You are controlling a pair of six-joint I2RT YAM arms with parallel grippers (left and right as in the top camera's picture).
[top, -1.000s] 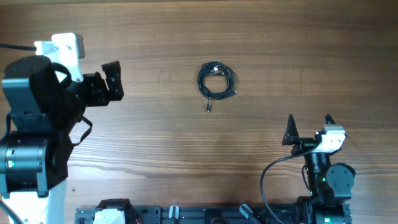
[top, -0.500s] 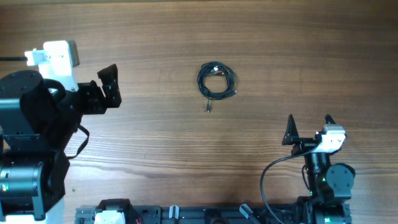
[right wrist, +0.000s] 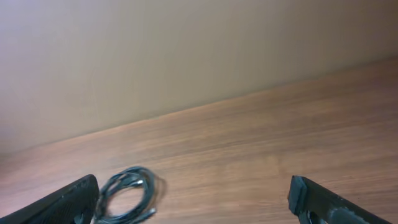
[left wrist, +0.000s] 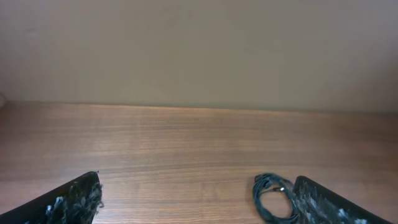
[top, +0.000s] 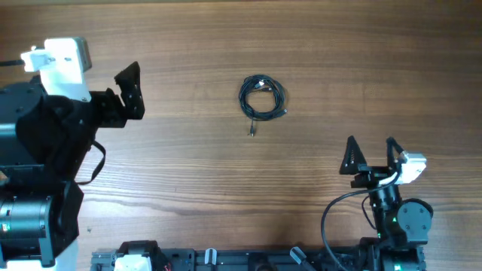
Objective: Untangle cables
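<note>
Cables point(top: 262, 98): one small coil, a loose plug end trailing toward 6 o'clock, lying mid-surface point(top: 316, 45), probably so either arm can reach it.
Left pincer point(top: 129, 90): wide, empty, at the coil's 9 o'clock, facing the table's back edge.
Right pincer point(top: 370, 153): wide, empty, at 4 o'clock.
Writing: none legible.
</note>
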